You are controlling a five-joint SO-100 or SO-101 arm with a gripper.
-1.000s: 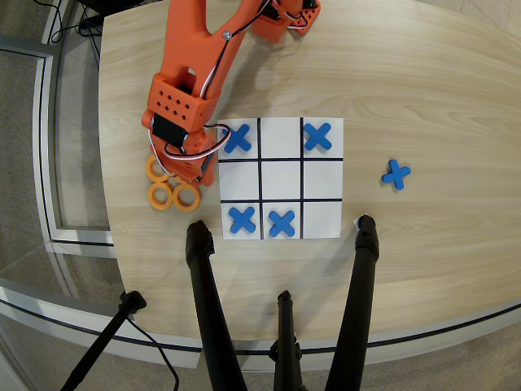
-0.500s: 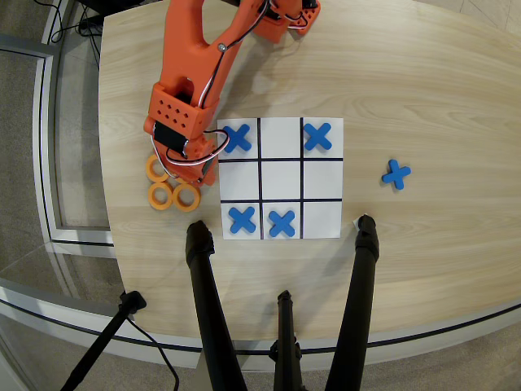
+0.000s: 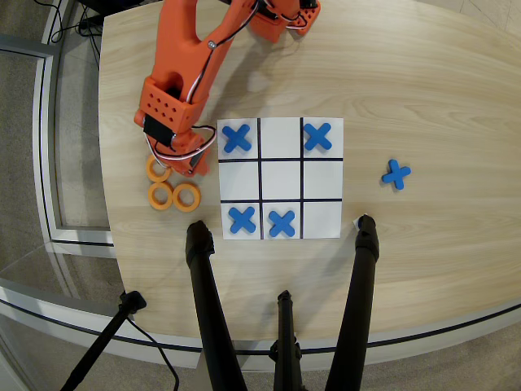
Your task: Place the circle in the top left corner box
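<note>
Three orange rings lie on the table left of the paper grid in the overhead view: one [image 3: 157, 171] partly under the gripper, two side by side below it [image 3: 161, 196] [image 3: 187, 196]. A fourth ring is not visible. My orange gripper [image 3: 181, 161] hangs over the upper ring, just off the grid's left edge; its fingers are hidden under the wrist. The grid [image 3: 281, 179] has blue crosses on three corner cells [image 3: 236, 138] [image 3: 317, 137] [image 3: 242, 220] and one on the bottom middle cell [image 3: 282, 222]. The corner cell without a cross [image 3: 322, 218] is at the lower right in this view.
A loose blue cross [image 3: 396, 173] lies on the wood right of the grid. Black tripod legs [image 3: 207, 309] [image 3: 360, 293] rise from the table's near edge below the grid. The arm's base [image 3: 281, 16] is at the top edge.
</note>
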